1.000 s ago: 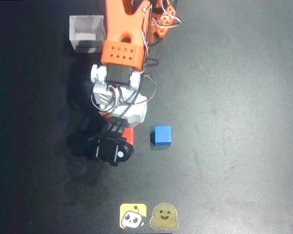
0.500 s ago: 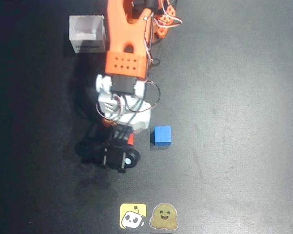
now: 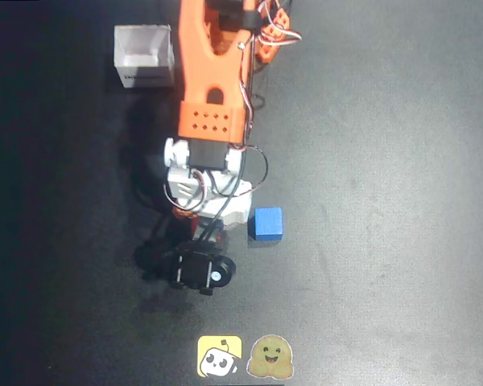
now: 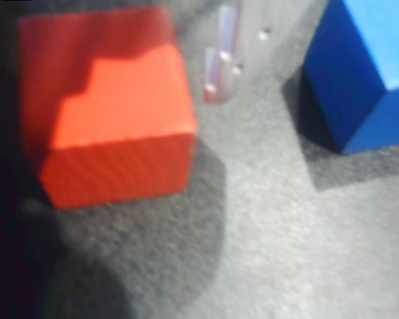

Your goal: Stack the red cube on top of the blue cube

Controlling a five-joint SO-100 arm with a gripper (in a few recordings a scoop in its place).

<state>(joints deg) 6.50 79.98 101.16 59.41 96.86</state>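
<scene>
We take the blue cube (image 3: 266,223) as our landmark. In the overhead view it sits alone on the dark table (image 3: 386,201), with nothing on top of it. Just to its left, the orange and white arm (image 3: 209,121) reaches down from the top edge, and its white wrist body almost touches the cube's upper left corner. The gripper (image 3: 200,241) hangs low, left of the blue cube, with the black camera housing below it; the arm's own parts hide the fingers, so we cannot tell how wide the jaws stand or whether they have hold of anything.

In the wrist view the red cube (image 4: 110,109) rests on the table to the left of the blue cube (image 4: 366,73), with a clear strip of table between them. A pale translucent fingertip (image 4: 221,63) shows in that strip, just right of the red cube's upper edge. Part of the red cube's top lies in shadow.

Well up and left of the blue cube stands a white open box (image 3: 143,55). Below the blue cube, at the bottom edge, lie two stickers (image 3: 245,357).
</scene>
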